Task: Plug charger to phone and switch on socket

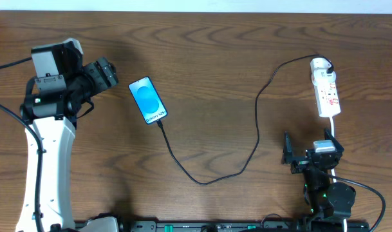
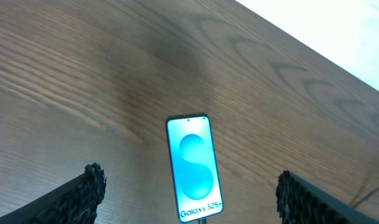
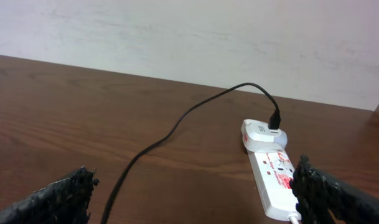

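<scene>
The phone (image 1: 147,100) lies face up on the wooden table, its blue screen lit; in the left wrist view the phone (image 2: 194,168) is below and between my fingers. The charger's thin black cable (image 1: 247,158) runs from the phone's bottom edge in a loop to the white adapter (image 1: 320,65), which sits in the far end of the socket (image 1: 329,95). My left gripper (image 1: 105,69) (image 2: 190,176) hovers open to the left of the phone, holding nothing. My right gripper (image 1: 313,153) (image 3: 192,171) is open and empty just short of the socket (image 3: 277,186).
The socket's white cord (image 1: 332,132) runs back toward the right arm. The table's far edge meets a pale wall (image 3: 189,37). Black robot cables (image 1: 369,193) lie along the front edge.
</scene>
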Robot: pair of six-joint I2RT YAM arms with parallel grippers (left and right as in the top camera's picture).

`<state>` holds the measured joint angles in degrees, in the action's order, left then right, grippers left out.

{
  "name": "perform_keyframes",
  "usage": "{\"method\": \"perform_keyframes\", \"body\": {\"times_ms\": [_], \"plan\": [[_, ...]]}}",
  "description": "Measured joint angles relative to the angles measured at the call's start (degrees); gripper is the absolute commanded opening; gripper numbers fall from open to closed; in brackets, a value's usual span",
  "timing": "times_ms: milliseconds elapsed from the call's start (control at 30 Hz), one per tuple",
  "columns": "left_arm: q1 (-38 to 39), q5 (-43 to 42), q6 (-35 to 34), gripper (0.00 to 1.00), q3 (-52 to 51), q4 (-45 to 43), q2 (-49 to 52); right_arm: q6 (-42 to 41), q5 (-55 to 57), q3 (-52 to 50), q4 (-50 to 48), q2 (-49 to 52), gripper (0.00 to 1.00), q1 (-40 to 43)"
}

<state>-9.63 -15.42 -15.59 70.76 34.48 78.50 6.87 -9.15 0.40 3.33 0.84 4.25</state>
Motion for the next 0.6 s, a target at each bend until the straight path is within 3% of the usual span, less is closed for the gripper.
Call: {"method": "perform_keyframes", "body": {"times_ms": [233, 433, 600], "plan": [[2.93, 3.80, 5.44, 0.89, -4.81, -3.13, -8.20, 0.00, 0.00, 0.00, 0.02, 0.00, 0.99, 0.00], [7.23, 5.09, 16.20, 0.89, -16.11, -16.09, -22.60, 0.00, 0.09, 0.00, 0.04, -0.02, 0.99, 0.00], [7.56, 5.29, 19.30, 0.89, -27.65, -23.61, -32.89, 0.00, 0.20, 0.00, 0.07, -0.11, 0.99, 0.00]]}}
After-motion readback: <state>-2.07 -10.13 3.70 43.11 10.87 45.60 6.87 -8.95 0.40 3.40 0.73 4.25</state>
